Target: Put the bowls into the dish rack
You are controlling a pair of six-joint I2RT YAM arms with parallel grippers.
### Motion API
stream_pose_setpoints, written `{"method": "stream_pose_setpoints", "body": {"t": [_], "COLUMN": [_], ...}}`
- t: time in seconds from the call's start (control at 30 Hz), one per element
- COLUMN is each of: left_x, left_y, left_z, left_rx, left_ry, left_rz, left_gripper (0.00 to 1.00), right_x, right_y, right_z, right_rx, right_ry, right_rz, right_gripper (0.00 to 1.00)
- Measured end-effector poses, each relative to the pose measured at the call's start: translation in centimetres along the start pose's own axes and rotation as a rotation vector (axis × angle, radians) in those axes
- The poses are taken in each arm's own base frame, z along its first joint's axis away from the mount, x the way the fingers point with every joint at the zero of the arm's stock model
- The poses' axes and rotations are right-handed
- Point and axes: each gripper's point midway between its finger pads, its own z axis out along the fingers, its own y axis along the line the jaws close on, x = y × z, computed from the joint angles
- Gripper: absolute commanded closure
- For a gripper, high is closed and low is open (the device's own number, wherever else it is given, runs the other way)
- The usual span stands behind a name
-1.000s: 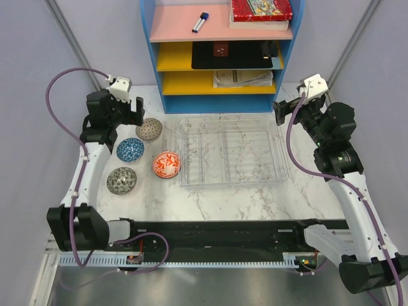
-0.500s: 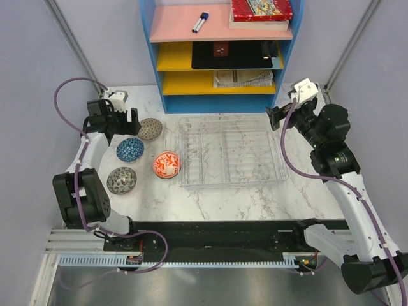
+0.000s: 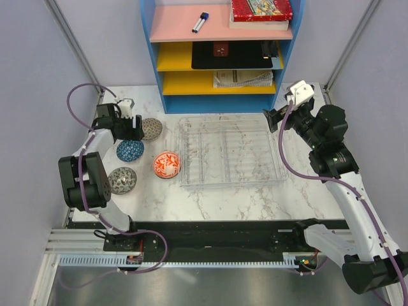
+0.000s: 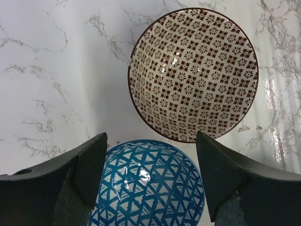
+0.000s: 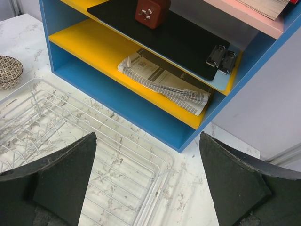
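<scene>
Four bowls sit on the tabletop (image 3: pixel 210 197), left of the clear dish rack (image 3: pixel 229 153): grey-green bowl (image 3: pixel 121 180), blue bowl (image 3: pixel 130 150), brown-patterned bowl (image 3: pixel 150 129) and orange-red bowl (image 3: pixel 167 164). The left end effector (image 3: pixel 132 129) has its fingers apart, flanking the blue bowl. The right end effector (image 3: pixel 273 118), also spread, hangs above the rack's far right corner.

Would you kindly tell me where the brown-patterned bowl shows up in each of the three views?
Top external: brown-patterned bowl at far left, just beyond the blue bowl, left of the rack.
Left wrist: upper right, beyond the blue bowl.
Right wrist: cut off at the left edge, above the rack's corner.
Shared landmark: the marble table, seen in all three.
</scene>
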Motion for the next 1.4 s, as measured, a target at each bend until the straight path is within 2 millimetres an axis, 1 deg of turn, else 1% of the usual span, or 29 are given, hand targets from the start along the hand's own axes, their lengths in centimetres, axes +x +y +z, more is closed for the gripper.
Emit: {"method": "stream_pose_setpoints", "body": {"t": [0.1, 0.27, 0.4, 0.5, 0.67, 0.7, 0.73, 0.8, 1.0, 1.1, 1.23, 1.4], "left_x": [0.3, -0.1, -0.4, -0.6, -1.8, -1.8, -1.5, -0.9, 1.6, 2.6, 4.4, 6.1], "left_y": [-0.2, -0.2, -0.7, -2.5, -6.9, -7.7, -8.5, -9.3, -10.5, -11.4, -12.3, -12.6], "left_z": [0.4, 0.4, 0.2, -1.0, -5.1, -5.8, -6.4, -6.9, -7.1, -6.6, -5.5, -4.4], "left_rx": [-0.003, -0.014, 0.010, 0.094, 0.274, 0.307, 0.340, 0.383, 0.442, 0.468, 0.492, 0.500], "left_ry": [0.013, 0.008, -0.004, -0.037, -0.114, -0.121, -0.122, -0.108, -0.032, 0.004, 0.073, 0.144], "left_rz": [0.004, 0.013, 0.017, 0.047, 0.194, 0.227, 0.262, 0.301, 0.363, 0.390, 0.412, 0.420], "left_gripper": [0.19, 0.25, 0.25, 0.22, 0.22, 0.22, 0.23, 0.23, 0.26, 0.29, 0.36, 0.43], "right_x": [0.0, 0.0, 0.0, 0.1, 0.3, 0.3, 0.4, 0.4, 0.5, 0.6, 0.6, 0.6], "right_y": [0.1, 0.3, 0.3, 0.4, 0.4, 0.4, 0.5, 0.5, 0.6, 0.6, 0.7, 0.8], "right_z": [0.0, 0.0, 0.0, 0.0, 0.0, 0.0, -0.1, 0.0, 0.0, 0.0, 0.0, 0.0], "right_rx": [-0.006, -0.013, -0.017, -0.018, -0.021, -0.021, -0.022, -0.025, -0.029, -0.032, -0.035, -0.038], "right_ry": [-0.001, -0.003, -0.001, 0.002, 0.010, 0.011, 0.013, 0.014, 0.018, 0.019, 0.021, 0.020], "right_rz": [-0.001, -0.001, -0.001, -0.001, 0.001, 0.002, 0.002, 0.002, 0.004, 0.004, 0.005, 0.004], "right_gripper": [0.02, 0.02, 0.02, 0.02, 0.02, 0.02, 0.02, 0.02, 0.02, 0.02, 0.02, 0.02]}}
